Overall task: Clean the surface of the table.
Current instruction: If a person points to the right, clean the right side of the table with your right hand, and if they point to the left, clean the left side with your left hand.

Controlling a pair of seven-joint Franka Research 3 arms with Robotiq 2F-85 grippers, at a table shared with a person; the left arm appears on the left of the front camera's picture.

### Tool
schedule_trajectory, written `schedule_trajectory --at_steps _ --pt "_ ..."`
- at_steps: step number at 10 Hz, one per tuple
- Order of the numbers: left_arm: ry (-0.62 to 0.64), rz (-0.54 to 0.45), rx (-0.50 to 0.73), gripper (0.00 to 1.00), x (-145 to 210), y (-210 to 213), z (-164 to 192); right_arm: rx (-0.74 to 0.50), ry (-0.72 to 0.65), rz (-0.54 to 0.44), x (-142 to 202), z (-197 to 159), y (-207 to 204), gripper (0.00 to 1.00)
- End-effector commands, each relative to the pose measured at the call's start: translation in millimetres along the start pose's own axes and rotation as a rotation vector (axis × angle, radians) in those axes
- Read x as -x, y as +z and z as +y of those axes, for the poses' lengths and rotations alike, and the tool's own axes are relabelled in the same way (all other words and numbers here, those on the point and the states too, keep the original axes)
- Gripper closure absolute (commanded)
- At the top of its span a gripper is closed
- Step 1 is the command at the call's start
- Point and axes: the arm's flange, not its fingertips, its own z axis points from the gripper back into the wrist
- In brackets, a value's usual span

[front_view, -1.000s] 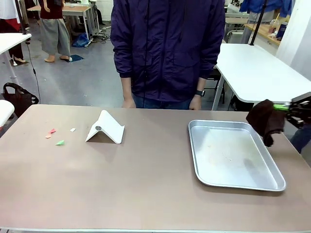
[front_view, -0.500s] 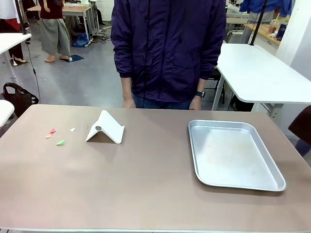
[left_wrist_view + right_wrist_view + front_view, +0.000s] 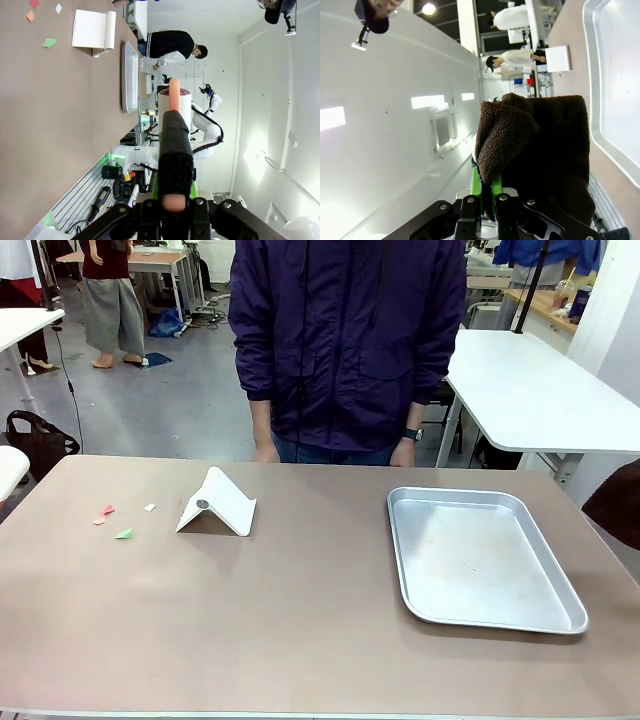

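Front view: table [image 3: 300, 630] not yet wiped, coloured paper scraps [image 3: 123, 533] lie at its left, near a white folded stand [image 3: 217, 504]; silver tray [image 3: 500, 624] at right | right claw [image 3: 487, 192] pinches a dark cloth [image 3: 540, 145] | left claw [image 3: 172, 210] clamps a black-pink stick [image 3: 175, 150], perhaps a brush | person [image 3: 345, 350] stands at far edge.

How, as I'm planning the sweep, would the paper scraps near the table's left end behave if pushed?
The paper scraps look tiny and thin, so probably light and apt to slide or flutter. They lie apart on the smooth table, so a push may scatter them. The brown cloth in the right gripper looks soft and might ride over some.
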Motion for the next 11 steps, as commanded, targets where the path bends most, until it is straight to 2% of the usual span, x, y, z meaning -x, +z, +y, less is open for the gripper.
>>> schedule_trajectory --at_steps 1,2,4,6,7,9,11 --pt "-0.019 0.003 0.015 0.98 2 -1 -3 0.007 -0.006 0.003 -1 5 0 0.91" --pt "-0.019 0.003 0.015 0.98 2 -1 -3 0.0 0.0 0.0 0 0 0 0.91" --pt "-0.019 0.003 0.015 0.98 2 -1 -3 0.076 0.02 -0.024 -5 -1 -24 0.91" --pt "-0.019 0.003 0.015 0.98 2 -1 -3 0.244 0.054 -0.046 -11 -5 -75 0.91" --pt "-0.019 0.003 0.015 0.98 2 -1 -3 0.314 0.063 -0.112 -12 -8 -90 0.91" --pt "-0.019 0.003 0.015 0.98 2 -1 -3 0.43 0.083 -0.129 -13 -15 -125 0.91" --pt "-0.019 0.003 0.015 0.98 2 -1 -3 0.557 0.142 -0.19 -26 -26 -162 0.91"
